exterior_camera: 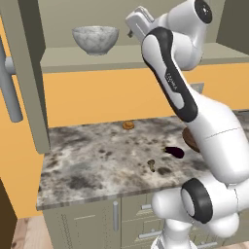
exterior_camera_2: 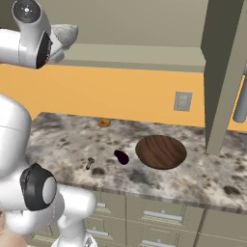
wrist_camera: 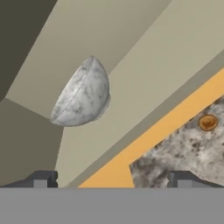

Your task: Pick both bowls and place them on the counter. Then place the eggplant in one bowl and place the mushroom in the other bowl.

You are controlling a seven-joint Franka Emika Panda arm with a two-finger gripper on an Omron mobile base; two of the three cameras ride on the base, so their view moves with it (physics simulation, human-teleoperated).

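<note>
The grey-white marbled bowl (exterior_camera: 95,39) stands upright on the cabinet shelf (exterior_camera: 121,57), above the counter (exterior_camera: 87,165). In the hand view this bowl (wrist_camera: 83,96) appears tilted, ahead and left of centre. My gripper (wrist_camera: 112,179) is open, its two fingertips far apart with nothing between them, a short way right of the bowl at shelf height. The dark brown wooden bowl (exterior_camera_2: 161,151) rests on the counter (exterior_camera_2: 67,140). Left of it lies the dark purple eggplant (exterior_camera_2: 121,157), and further left the tiny tan mushroom (exterior_camera_2: 90,162). My arm hides part of the wooden bowl (exterior_camera: 188,138) in the left base view.
A small flat orange-brown lump (exterior_camera_2: 104,123) lies near the back of the counter by the orange wall. An open cabinet door with a long grey handle (exterior_camera: 10,92) stands at the left. A wall outlet (exterior_camera_2: 182,101) sits above the wooden bowl.
</note>
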